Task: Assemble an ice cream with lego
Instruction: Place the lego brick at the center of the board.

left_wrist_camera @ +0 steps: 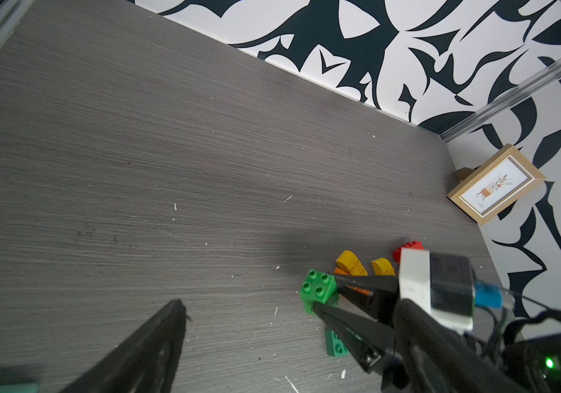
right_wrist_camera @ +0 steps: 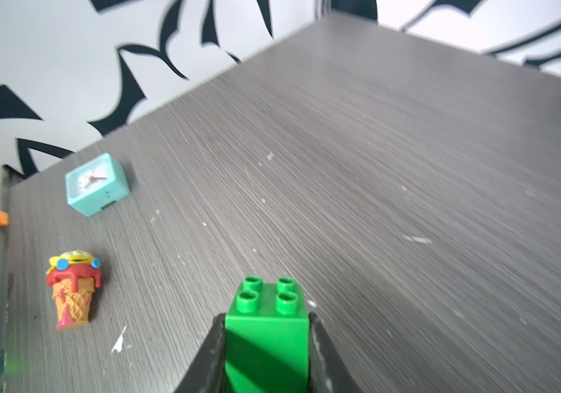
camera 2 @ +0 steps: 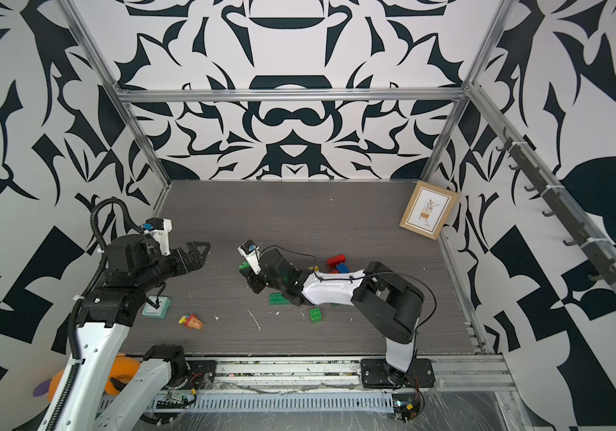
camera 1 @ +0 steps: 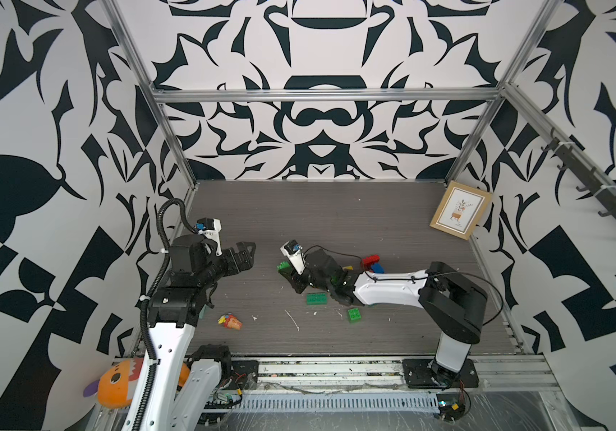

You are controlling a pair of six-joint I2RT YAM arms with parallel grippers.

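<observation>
Lego square green brick lies nearest, loose on counter, near flat green brick. Farther back, right gripper clenched on a second green brick, studs pointing outward, probably meant as a stacking piece. Behind it yellow bricks, red brick, blue brick wait clustered. Left gripper released, parked aside, likely keeping clear.

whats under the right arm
Showing at the edges of the right arm: a red brick, a blue brick, a yellow brick and a flat green brick. Whatever lies straight beneath it is covered. Its tool grips a square green brick.
</observation>
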